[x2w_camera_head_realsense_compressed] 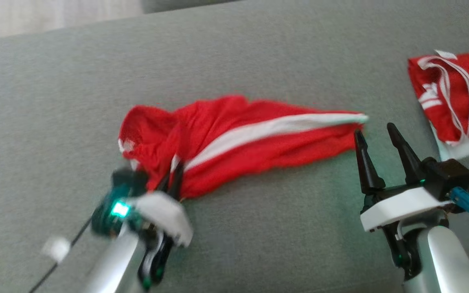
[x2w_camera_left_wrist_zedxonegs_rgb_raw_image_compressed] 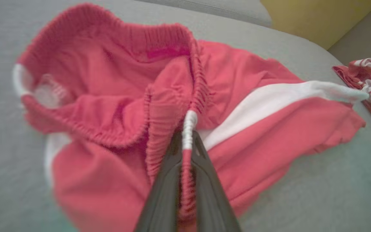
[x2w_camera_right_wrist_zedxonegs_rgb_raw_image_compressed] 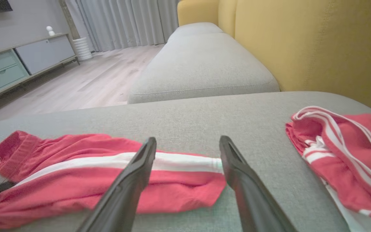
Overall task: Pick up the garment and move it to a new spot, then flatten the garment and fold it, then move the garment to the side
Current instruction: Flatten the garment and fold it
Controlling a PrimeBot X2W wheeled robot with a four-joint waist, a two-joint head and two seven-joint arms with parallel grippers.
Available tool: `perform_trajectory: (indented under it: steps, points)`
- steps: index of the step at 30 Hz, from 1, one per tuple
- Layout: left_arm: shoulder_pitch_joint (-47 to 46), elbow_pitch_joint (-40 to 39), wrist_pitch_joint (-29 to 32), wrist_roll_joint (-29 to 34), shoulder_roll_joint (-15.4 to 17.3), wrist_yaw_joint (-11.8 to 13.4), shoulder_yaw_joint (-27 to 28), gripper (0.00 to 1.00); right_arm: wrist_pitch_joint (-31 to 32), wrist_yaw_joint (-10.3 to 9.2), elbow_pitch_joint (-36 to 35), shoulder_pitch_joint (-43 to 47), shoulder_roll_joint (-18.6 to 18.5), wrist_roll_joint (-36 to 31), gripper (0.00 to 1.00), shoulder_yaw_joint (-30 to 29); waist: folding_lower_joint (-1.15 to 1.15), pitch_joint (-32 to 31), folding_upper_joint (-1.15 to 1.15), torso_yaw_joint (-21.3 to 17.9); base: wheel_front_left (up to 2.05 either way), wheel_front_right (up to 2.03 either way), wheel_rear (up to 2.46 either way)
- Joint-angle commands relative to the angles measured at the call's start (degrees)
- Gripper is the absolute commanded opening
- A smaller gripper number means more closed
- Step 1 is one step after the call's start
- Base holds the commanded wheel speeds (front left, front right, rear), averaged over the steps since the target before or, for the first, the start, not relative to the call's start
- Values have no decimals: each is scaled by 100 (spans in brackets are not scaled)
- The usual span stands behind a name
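- Left gripper (x2w_camera_head_realsense_compressed: 174,169): pinched tight on the elastic waistband (x2w_camera_left_wrist_zedxonegs_rgb_raw_image_compressed: 190,127) of the red shorts (x2w_camera_head_realsense_compressed: 238,138);
- right gripper (x2w_camera_head_realsense_compressed: 376,131): spread wide, holding nothing, just beside the shorts' hem end;
- shorts: crumpled, white side stripe up, lying on the grey sofa cushion (x2w_camera_head_realsense_compressed: 259,57);
- second red-and-white garment (x2w_camera_head_realsense_compressed: 458,93): well apart, at the cushion's right.
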Motion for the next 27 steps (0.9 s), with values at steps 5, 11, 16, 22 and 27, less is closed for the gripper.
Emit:
perform_trajectory:
  steps: [5, 11, 16, 22, 27]
  points:
    - [620, -967, -230, -44, 419, 366, 449, 31, 104, -4, -303, 30, 8, -37, 100, 139, 1, -280, 0, 358, 0, 0, 0]
    - [879, -1073, -512, 0, 494, 496, 540, 100, 172, -4, -312, 80, 8, -5, 100, 159, 1, -440, 0, 471, 0, 0, 0]
    - [1022, -1113, -1013, 35, 540, 464, 659, 100, 178, -4, -323, 141, 8, 7, 100, 89, 1, -543, 0, 512, 0, 0, 0]
    - [1110, -1145, -2151, 259, 737, 238, 906, 100, 165, -4, -340, 261, 8, -39, 100, -84, 1, -735, 0, 554, 0, 0, 0]
    - [1146, -1055, -2350, 410, 801, 56, 1221, 100, 198, -4, -273, 372, 8, -121, 100, -211, 1, -907, 0, 569, 0, 0, 0]
